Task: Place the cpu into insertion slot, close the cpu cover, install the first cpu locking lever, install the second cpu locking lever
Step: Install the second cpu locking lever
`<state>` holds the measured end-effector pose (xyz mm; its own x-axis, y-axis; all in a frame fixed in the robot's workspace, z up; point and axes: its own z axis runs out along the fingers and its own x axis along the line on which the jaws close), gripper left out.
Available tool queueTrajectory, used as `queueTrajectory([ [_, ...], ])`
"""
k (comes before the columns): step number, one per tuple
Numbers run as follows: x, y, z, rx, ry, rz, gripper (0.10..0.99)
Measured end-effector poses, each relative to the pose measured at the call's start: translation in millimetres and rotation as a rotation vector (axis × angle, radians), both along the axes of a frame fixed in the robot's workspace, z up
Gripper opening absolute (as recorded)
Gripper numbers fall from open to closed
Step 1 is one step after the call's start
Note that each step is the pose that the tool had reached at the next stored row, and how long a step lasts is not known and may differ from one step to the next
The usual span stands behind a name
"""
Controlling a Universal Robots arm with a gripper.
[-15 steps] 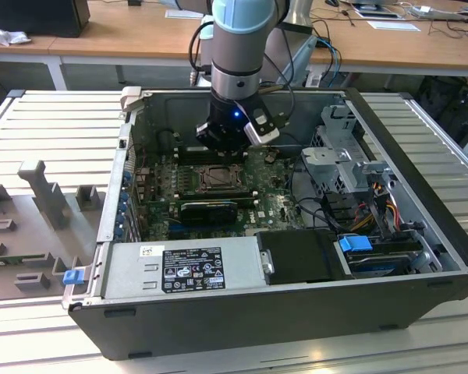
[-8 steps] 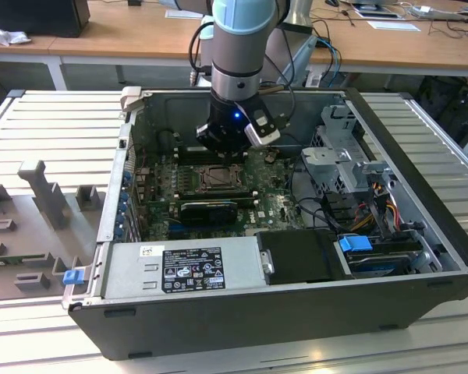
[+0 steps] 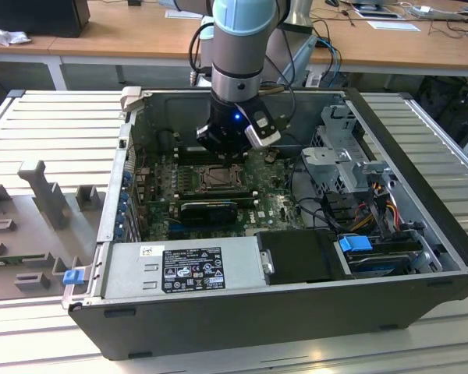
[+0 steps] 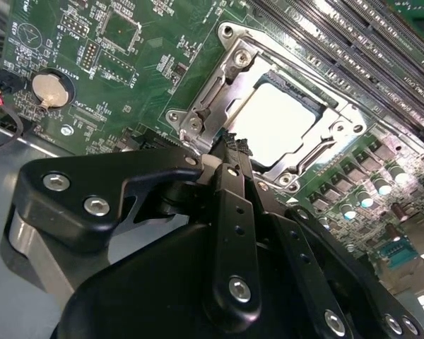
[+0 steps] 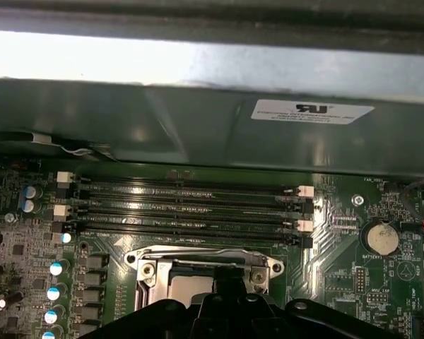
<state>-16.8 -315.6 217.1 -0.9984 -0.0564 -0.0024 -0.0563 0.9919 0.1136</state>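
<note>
We find the gripper (image 4: 234, 145) low over the motherboard (image 4: 120, 70), its fingertips drawn together to a point at the edge of the insertion slot (image 4: 279, 120); the jaws are clenched, with nothing visibly held between them. In the second wrist view the cpu (image 4: 275, 121) lies flat in that slot, a pale square seen through the window of the cpu cover (image 4: 222, 85), which lies down over the socket. We judge the first two steps done and the fingertips to be working at the frame's edge, where a locking lever would run, though we cannot make out a lever with certainty.

The cover is thin stamped metal: stiff, light, with little to take hold of except its rim. Any lever would be springy wire, best pressed near its free end. The cpu itself is fragile and should take no load.

Beyond the socket run the long black memory slots (image 5: 191, 208), and a coin cell (image 4: 48, 88) sits near the board's edge. In the exterior view the arm (image 3: 246, 47) reaches down into the open computer case (image 3: 421, 195).
</note>
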Motion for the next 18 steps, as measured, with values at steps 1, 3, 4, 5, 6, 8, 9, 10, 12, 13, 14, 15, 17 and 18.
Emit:
queueTrajectory([
  [1,0.0,-0.4,0.0,0.0,0.0,0.0,0.106],
  [3,0.0,-2.0,0.0,0.0,0.0,0.0,0.106],
  [4,0.0,-2.3,0.0,0.0,0.0,0.0,0.106],
  [5,0.0,-2.7,0.0,0.0,0.0,0.0,0.106],
  [6,0.0,-3.1,0.0,0.0,-0.0001,0.0,0.106],
  [8,0.0,-3.9,0.0,0.0,0.0,0.0,0.106],
  [9,0.0,-4.3,0.0,0.0,0.0,0.0,0.106],
  [10,0.0,-4.6,0.0,0.0,0.0,0.0,0.106],
  [12,0.1,-5.6,0.0,0.0,0.0,0.0,0.106],
  [13,0.1,-6.6,0.0,0.0,0.0,0.0,0.106],
  [14,0.1,-7.4,0.0,0.0,0.0,0.0,0.106],
  [15,0.1,-8.1,0.0,0.0,0.0,0.0,0.106],
  [17,0.1,-9.1,0.0,0.0,0.0,0.0,0.106],
  [18,0.1,-9.8,0.0,0.0,0.0,0.0,0.106],
])
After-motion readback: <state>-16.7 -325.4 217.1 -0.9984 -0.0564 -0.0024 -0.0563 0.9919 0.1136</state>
